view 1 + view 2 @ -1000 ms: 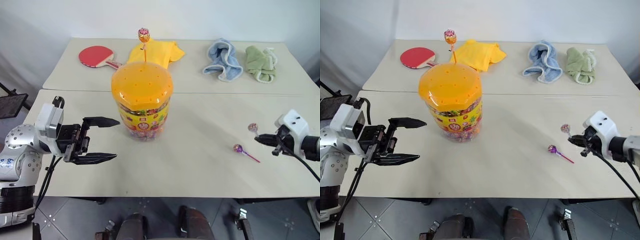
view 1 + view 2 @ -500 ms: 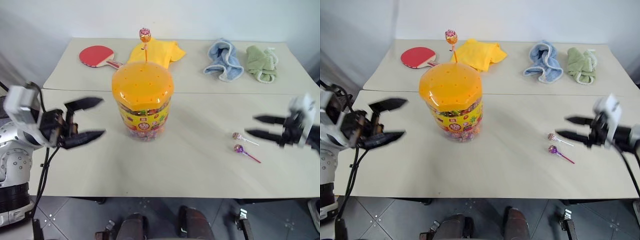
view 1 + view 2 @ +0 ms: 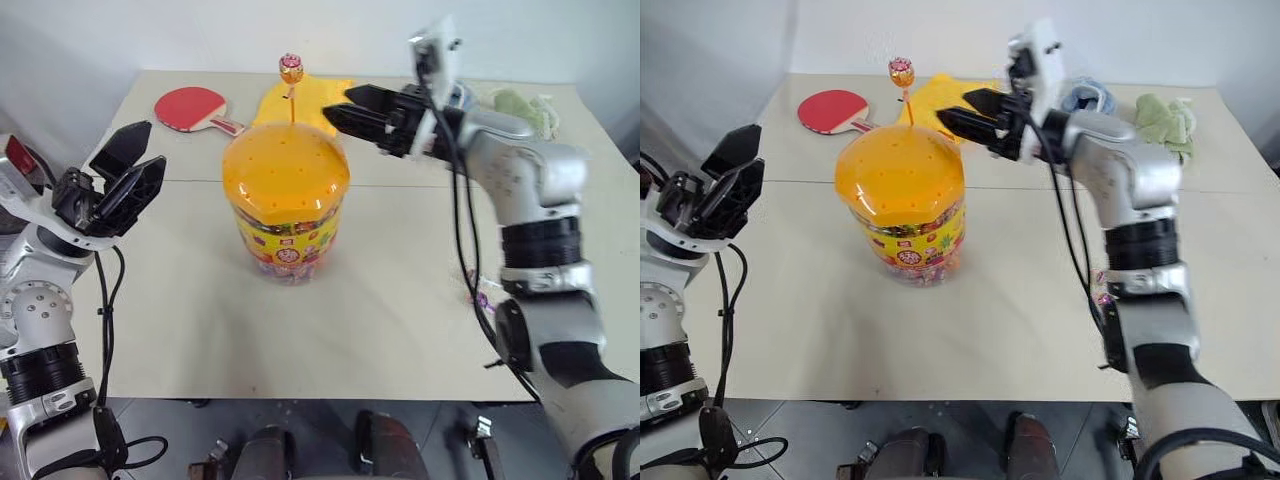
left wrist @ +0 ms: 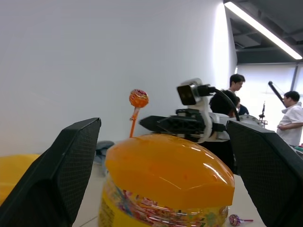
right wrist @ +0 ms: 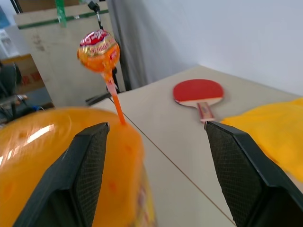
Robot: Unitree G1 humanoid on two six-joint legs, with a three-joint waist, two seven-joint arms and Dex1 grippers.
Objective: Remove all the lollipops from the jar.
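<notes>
Head views: jar point(image 3: 286, 205) upright on the near table point(image 3: 400, 300), orange lid point(image 3: 286, 172) on. One orange lollipop point(image 3: 291, 68) stuck upright in the lid toward its far side, stick rising straight. Right gripper point(image 3: 340, 108) raised above the table just right of that stick, pointing left toward it, fingers spread, nothing between them. Left gripper point(image 3: 130, 170) lifted at the left table edge, well apart from the jar, fingers parted and empty. Purple lollipop point(image 3: 481, 298) flat on the table to the right, mostly hidden behind the right arm's cable. Red paddle point(image 3: 193, 109), yellow cloth point(image 3: 318, 98) and green cloth point(image 3: 524, 104) on the far table; blue cloth point(image 3: 1089, 97) peeking out behind the right arm.

Left wrist view: both black fingers point(image 4: 57, 179) wide apart with the jar between them in the distance, not touched. Orange lollipop standing above the lid, right gripper just behind and beside its stick. Purple lollipop point(image 4: 235, 220) low on the table past the jar. People point(image 4: 289, 117) standing in the background.

Right wrist view: fingers point(image 5: 90, 165) apart, lollipop stick point(image 5: 115, 101) just inside the one nearer the lid, no contact seen. Candy head above the fingertips. Paddle and yellow cloth on the table beyond.
</notes>
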